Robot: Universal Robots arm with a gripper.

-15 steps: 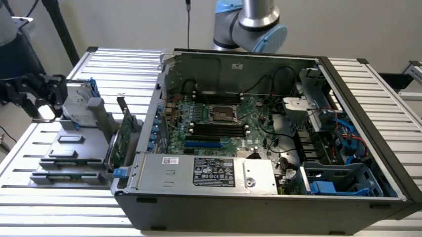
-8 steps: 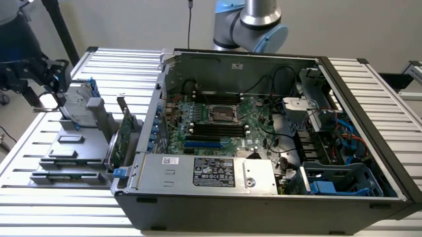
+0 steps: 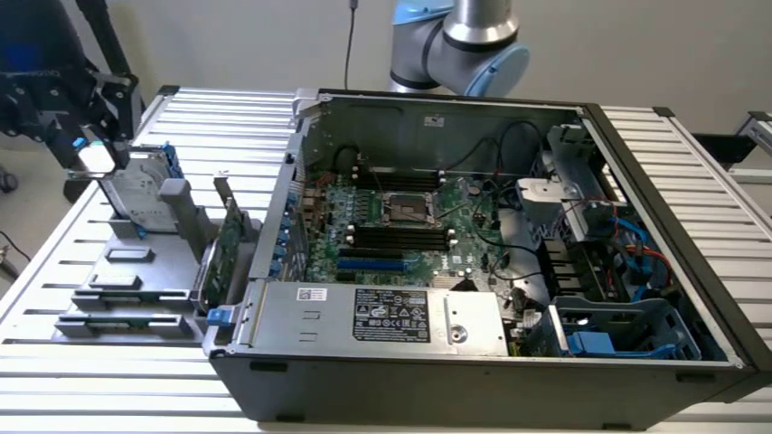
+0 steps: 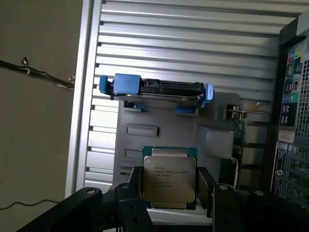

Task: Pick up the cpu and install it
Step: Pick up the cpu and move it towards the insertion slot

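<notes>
The cpu (image 4: 169,179), a small square chip with a silver-grey lid and a green edge, sits between my gripper's two black fingers (image 4: 206,189). My gripper (image 4: 169,187) is shut on it. In the exterior view the gripper (image 3: 94,149) hangs at the far left above the grey parts fixture (image 3: 133,271), with the cpu (image 3: 94,157) showing as a pale plate at its tip. The black-and-metal socket frame (image 3: 407,210) lies in the middle of the green motherboard inside the open computer case (image 3: 483,362), well to the exterior view's right of the gripper.
A silver hard drive with blue rails (image 4: 157,89) stands in the fixture just beyond the cpu. A green expansion card (image 3: 223,244) stands upright between fixture and case. The case wall (image 3: 296,145), cables and a blue drive cage (image 3: 603,344) crowd the interior. The slatted table (image 3: 675,163) surrounds everything.
</notes>
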